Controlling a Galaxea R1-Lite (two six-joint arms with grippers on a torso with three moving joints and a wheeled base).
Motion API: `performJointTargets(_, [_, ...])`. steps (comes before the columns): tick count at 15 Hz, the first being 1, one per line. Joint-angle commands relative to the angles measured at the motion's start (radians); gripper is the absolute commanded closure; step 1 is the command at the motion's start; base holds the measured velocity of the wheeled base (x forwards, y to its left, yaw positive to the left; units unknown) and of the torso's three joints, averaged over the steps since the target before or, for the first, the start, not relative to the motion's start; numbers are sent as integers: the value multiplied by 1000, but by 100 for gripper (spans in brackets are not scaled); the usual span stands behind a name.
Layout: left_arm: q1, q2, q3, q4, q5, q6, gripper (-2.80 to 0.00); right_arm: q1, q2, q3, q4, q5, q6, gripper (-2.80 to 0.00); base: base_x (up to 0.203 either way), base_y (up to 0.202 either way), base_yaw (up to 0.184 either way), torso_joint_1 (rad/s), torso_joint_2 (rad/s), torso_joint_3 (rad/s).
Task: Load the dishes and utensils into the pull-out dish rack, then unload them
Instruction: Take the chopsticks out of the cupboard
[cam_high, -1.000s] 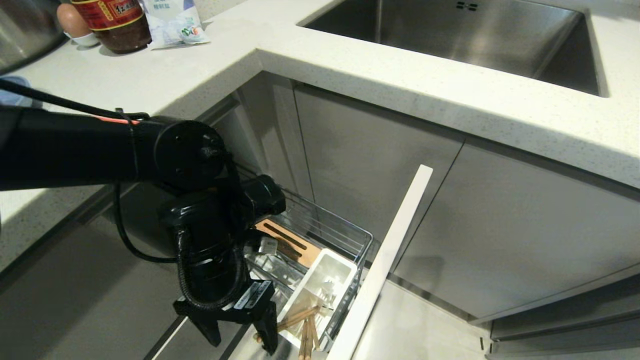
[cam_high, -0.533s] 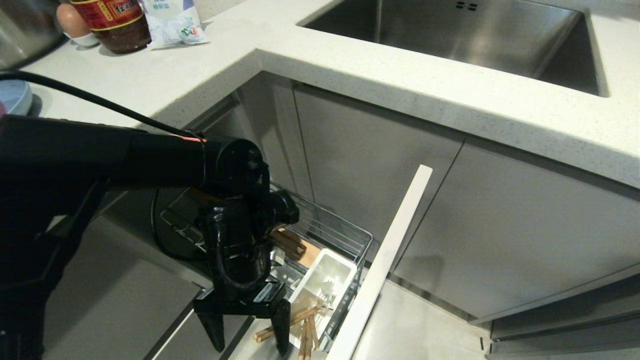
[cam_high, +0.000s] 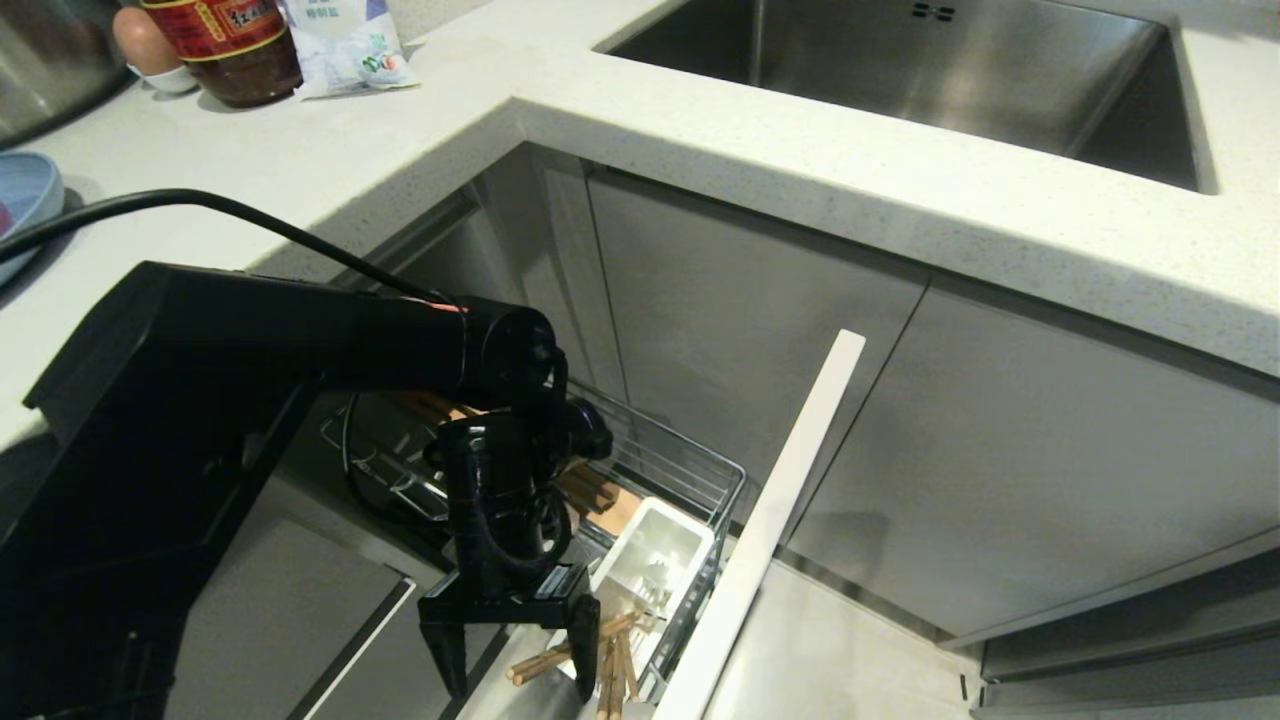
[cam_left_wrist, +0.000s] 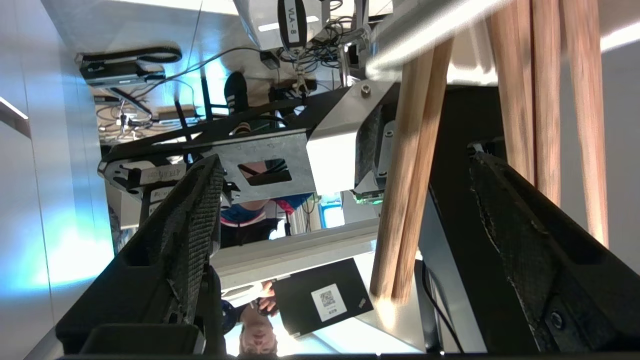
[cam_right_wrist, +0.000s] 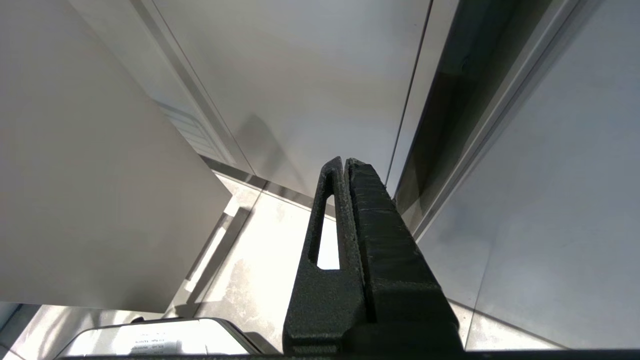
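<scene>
Chopsticks (cam_high: 580, 655): light wooden sticks leaning out of the white cutlery caddy (cam_high: 650, 560) at the near end of the pull-out dish rack (cam_high: 690, 475); the head view shows about four, while the left wrist view (cam_left_wrist: 405, 200) shows one pair and at least three more.
Left gripper (cam_high: 515, 650): pointing down over the near end of the rack, jaws spread wide and holding nothing; the right finger (cam_high: 585, 650) sits right against the chopsticks in the head view.
Left wrist view: one pair of chopsticks crosses the gap between the two fingers (cam_left_wrist: 195, 220) without being pinched, and the other sticks stand past the far finger; only this view shows a person and a dark laptop beyond.
Right gripper (cam_right_wrist: 345, 165): seen only in its own wrist view, fingers pressed together and empty, hanging over the pale floor beside cabinet panels.
Rack, head view only: one chrome wire basket, one slotted wooden strip (cam_high: 600, 500), one white front panel (cam_high: 770, 510), pulled out below the counter (cam_high: 800, 130).
Counter, head view only: one steel sink (cam_high: 900, 60), one dark jar (cam_high: 235, 45), one egg (cam_high: 140, 40), one white packet (cam_high: 345, 45), and the edge of a light-blue plate (cam_high: 25, 195) on the left.
</scene>
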Motion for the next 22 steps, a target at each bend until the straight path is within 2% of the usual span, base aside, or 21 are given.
performJointTargets(1, [1,18,-6,8,-1,-2,-280,-1,-3,0,0,0,0,0,0,0,0,0,0,0])
performJointTargets(11, [-2,27,-19,10,-21,-4,-280,0,-3,0,0,0,0,0,0,0,0,0,0,0])
performJointTargets(12, [-2,27,-21,10,-21,-5,0,0,-4,0,0,0,0,0,0,0,0,0,0,0])
performJointTargets(22, [-20,26,-24,6,-23,-19,0,0,-4,0,0,0,0,0,0,0,0,0,0,0])
